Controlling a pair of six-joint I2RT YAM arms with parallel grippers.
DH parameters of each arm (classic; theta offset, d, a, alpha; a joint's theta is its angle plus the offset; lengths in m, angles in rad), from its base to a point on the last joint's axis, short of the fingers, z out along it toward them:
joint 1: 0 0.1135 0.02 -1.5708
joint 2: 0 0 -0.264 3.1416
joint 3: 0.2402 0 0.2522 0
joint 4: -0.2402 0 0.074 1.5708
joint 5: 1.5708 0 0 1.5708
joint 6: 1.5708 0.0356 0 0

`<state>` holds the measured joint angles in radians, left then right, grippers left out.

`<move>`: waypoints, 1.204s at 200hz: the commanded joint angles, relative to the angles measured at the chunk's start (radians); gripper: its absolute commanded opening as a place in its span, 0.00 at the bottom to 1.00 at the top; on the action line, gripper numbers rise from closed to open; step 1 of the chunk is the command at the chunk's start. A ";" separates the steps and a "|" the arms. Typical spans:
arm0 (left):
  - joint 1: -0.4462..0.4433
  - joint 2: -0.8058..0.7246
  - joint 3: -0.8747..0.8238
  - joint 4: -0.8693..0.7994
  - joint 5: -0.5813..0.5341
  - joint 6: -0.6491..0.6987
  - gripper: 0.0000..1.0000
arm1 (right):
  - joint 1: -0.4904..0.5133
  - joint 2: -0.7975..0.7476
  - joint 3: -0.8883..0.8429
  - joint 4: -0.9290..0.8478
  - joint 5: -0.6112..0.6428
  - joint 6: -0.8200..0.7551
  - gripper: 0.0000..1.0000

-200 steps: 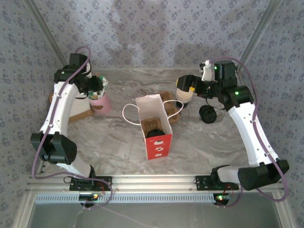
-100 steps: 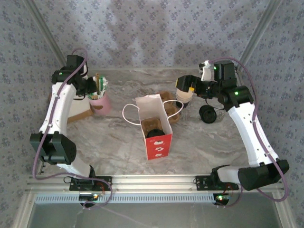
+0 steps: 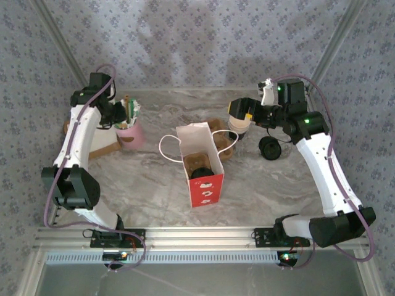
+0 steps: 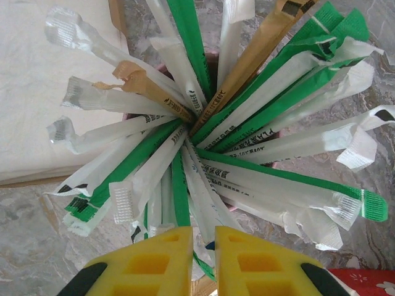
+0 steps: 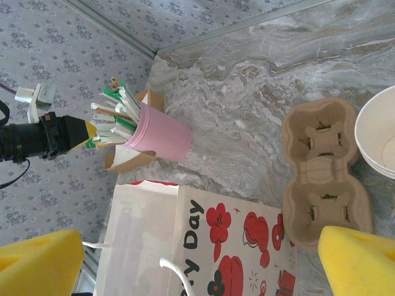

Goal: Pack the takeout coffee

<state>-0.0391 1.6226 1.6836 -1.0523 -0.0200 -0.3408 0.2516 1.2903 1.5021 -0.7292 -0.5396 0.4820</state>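
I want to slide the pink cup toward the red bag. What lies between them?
The bag's white handle loop lies there on the otherwise bare marble table, between pink cup and red bag, seen in the top view.

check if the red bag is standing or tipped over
Standing upright: seen from above, the red bag has its mouth open upward, showing its inside.

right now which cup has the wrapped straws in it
The pink cup at the left, straws fanning out of it; the white paper cup beside the cardboard carrier looks empty.

Lab test cell: patterned cloth walls (image 3: 197, 43), aluminium frame (image 3: 203, 237), marble-look tabletop (image 3: 148, 179).
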 commanded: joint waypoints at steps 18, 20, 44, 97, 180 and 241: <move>0.006 0.008 -0.010 -0.014 -0.008 0.006 0.18 | 0.008 0.000 -0.005 -0.012 -0.017 -0.003 1.00; 0.006 0.009 -0.009 -0.015 -0.009 0.006 0.18 | 0.008 0.000 -0.005 -0.013 -0.017 -0.002 1.00; 0.005 0.016 -0.002 -0.017 -0.011 0.006 0.16 | 0.007 -0.001 -0.003 -0.015 -0.017 -0.003 1.00; 0.005 0.003 0.016 -0.030 0.003 0.008 0.03 | 0.009 -0.001 0.003 -0.017 -0.017 -0.002 1.00; -0.002 -0.060 0.136 -0.086 0.022 0.000 0.00 | 0.033 -0.005 0.023 -0.034 -0.003 0.001 1.00; -0.004 -0.134 0.245 -0.126 0.061 -0.007 0.00 | 0.076 -0.022 0.041 -0.038 0.009 -0.008 1.00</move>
<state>-0.0395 1.5543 1.8664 -1.1351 0.0067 -0.3412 0.3073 1.2900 1.5070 -0.7448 -0.5385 0.4820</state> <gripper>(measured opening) 0.046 0.995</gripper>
